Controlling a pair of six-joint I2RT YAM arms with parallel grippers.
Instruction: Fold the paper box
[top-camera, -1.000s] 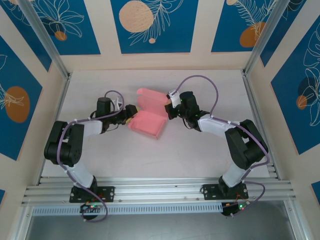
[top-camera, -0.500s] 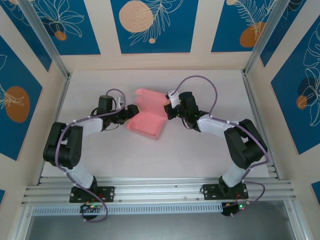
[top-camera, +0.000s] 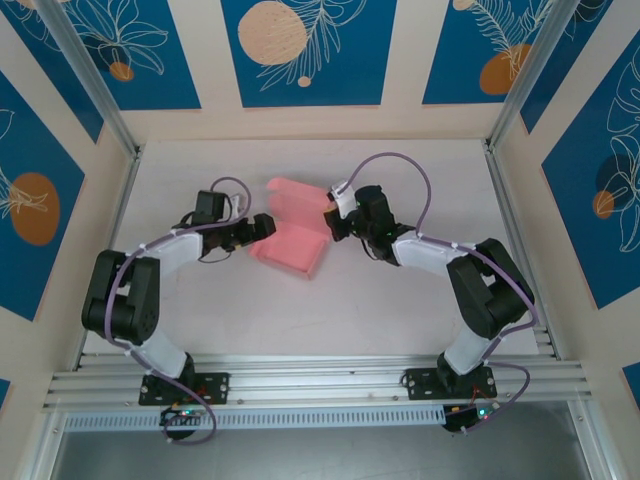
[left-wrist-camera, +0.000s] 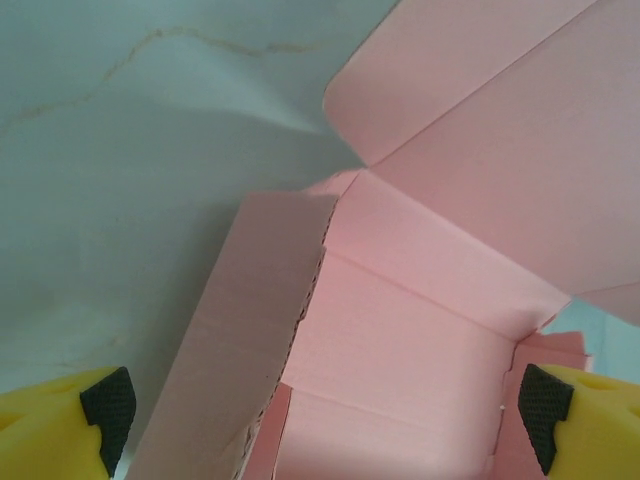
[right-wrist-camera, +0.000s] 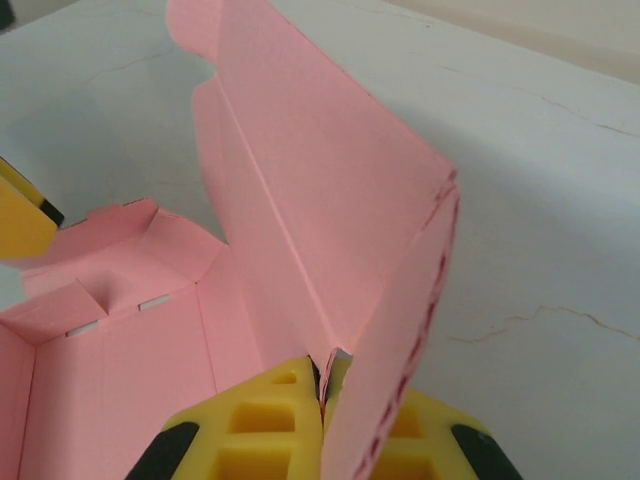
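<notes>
Paper box (top-camera: 292, 240), pinched in right end effector (right-wrist-camera: 325, 392)

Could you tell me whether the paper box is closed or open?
Open: the paper box shows its interior, lid flap raised.

Both arms reaching forward and inward, elbows bent, wrists hanging low. Left gripper (top-camera: 263, 228) gaping wide, yellow fingers (left-wrist-camera: 60, 425) spreading far apart, gripping nothing. Right gripper (right-wrist-camera: 323, 385) pinching tight on paper box (right-wrist-camera: 330, 220) wall.
</notes>
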